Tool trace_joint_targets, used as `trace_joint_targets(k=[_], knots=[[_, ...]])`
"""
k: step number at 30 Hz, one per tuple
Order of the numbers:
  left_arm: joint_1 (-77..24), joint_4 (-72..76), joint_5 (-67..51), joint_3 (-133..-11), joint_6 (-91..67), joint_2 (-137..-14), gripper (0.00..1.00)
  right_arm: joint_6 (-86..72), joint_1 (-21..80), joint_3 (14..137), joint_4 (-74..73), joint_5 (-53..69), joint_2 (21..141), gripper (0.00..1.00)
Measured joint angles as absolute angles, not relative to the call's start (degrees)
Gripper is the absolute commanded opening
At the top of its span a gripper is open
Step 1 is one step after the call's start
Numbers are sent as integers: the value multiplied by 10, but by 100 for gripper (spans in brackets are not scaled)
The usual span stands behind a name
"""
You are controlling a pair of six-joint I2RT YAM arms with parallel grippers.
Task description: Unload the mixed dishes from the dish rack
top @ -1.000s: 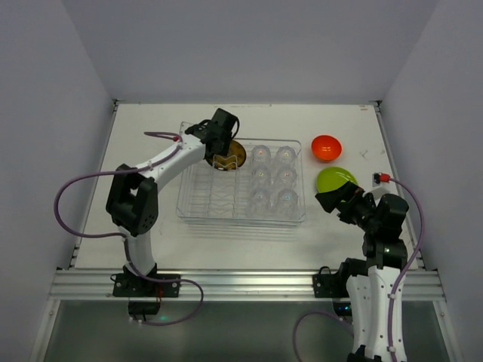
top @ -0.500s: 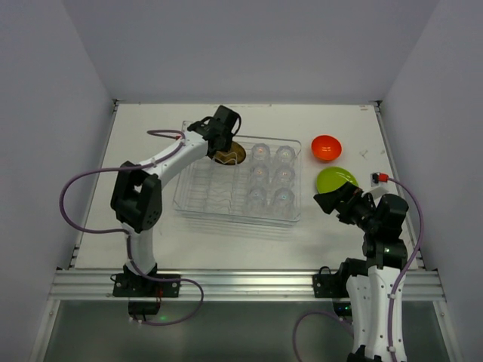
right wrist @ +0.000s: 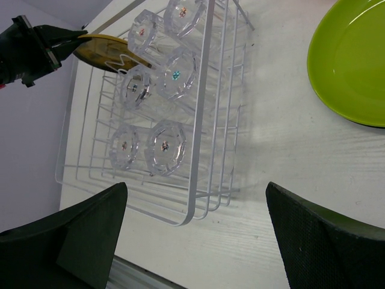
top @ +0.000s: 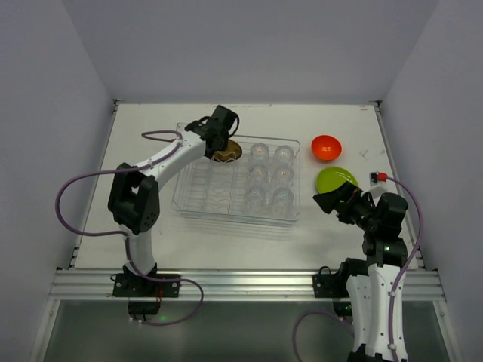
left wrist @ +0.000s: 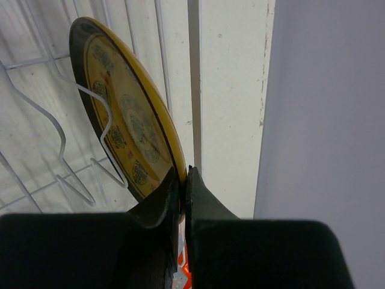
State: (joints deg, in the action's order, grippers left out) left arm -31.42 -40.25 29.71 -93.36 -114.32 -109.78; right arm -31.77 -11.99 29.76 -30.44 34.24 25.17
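Observation:
The dish rack (top: 202, 197) sits mid-table, slightly skewed. An olive plate with yellow pattern (top: 229, 153) (left wrist: 123, 117) stands on edge in its far slots, and my left gripper (top: 216, 142) (left wrist: 183, 173) is shut on the plate's rim. Several clear glass cups (top: 270, 175) (right wrist: 166, 144) fill the rack's right half. An orange bowl (top: 326, 147) and a lime-green plate (top: 336, 179) (right wrist: 352, 66) lie on the table right of the rack. My right gripper (top: 333, 202) (right wrist: 195, 194) hovers open and empty near the rack's near right corner, beside the green plate.
The rack's wire rim (right wrist: 203, 114) runs just ahead of the right fingers. The table's back edge strip (left wrist: 231, 90) and the wall rise right behind the held plate. The left arm's cable (top: 75, 196) loops over the table's left side.
The left jaws have closed on the olive plate's rim. The rack has shifted a little to the left and skewed with it. The right arm has stayed put.

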Motion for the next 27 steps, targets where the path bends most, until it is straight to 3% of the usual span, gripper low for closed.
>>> trace_joint_targets(k=[12,27], knots=[[-270,-440,327,-933,-1148,-1073,0,-316,-120,298,-304,342,257,99],[-245,-440,350,-846,-1151,-1001,0,-314,-120,298,-304,342,267,99]])
